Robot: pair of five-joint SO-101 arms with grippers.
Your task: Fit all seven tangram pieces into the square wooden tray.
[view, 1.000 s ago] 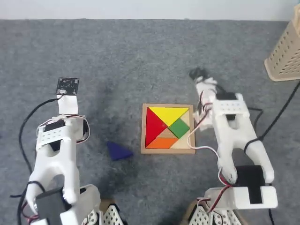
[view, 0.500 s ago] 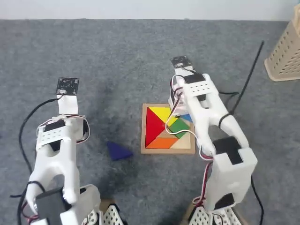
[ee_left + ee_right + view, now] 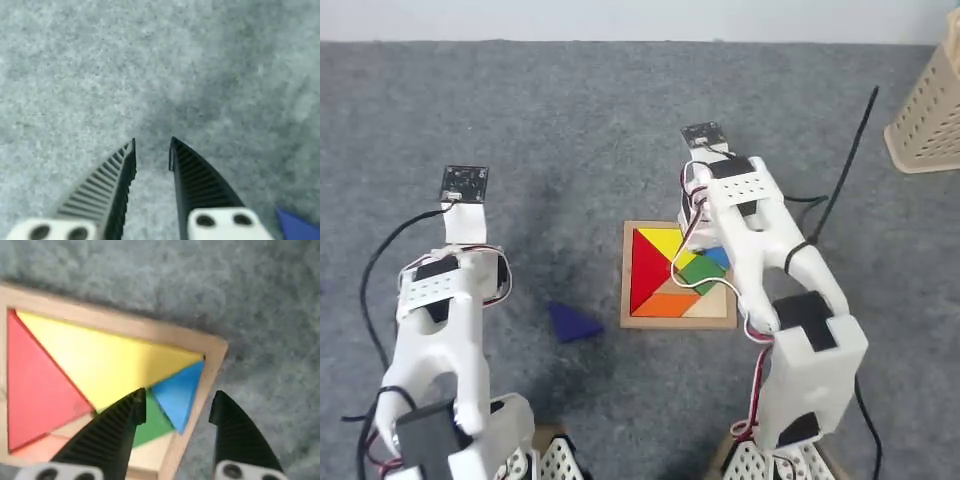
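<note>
— Blue is what worries me. The right hand (image 3: 179,393) stands wide over the tray (image 3: 125,328), one finger on each side of the light blue triangle (image 3: 181,384), and it isn't clamping it.
— Where does that triangle lie?
— Inside the tray at its wall, between the yellow piece (image 3: 105,362) and the green piece (image 3: 152,424). I can't tell if it sits flush.
— So the risk?
— If the hand lifts off at a slant, a finger could clip the triangle and tip it out.
— And the other side?
— The left hand (image 3: 152,142) is narrow and empty above the grey surface (image 3: 570,130). The dark blue triangle (image 3: 572,322) lies close beside the tray. It's thin and flat, so the fingers may push it instead of lifting it.
</note>
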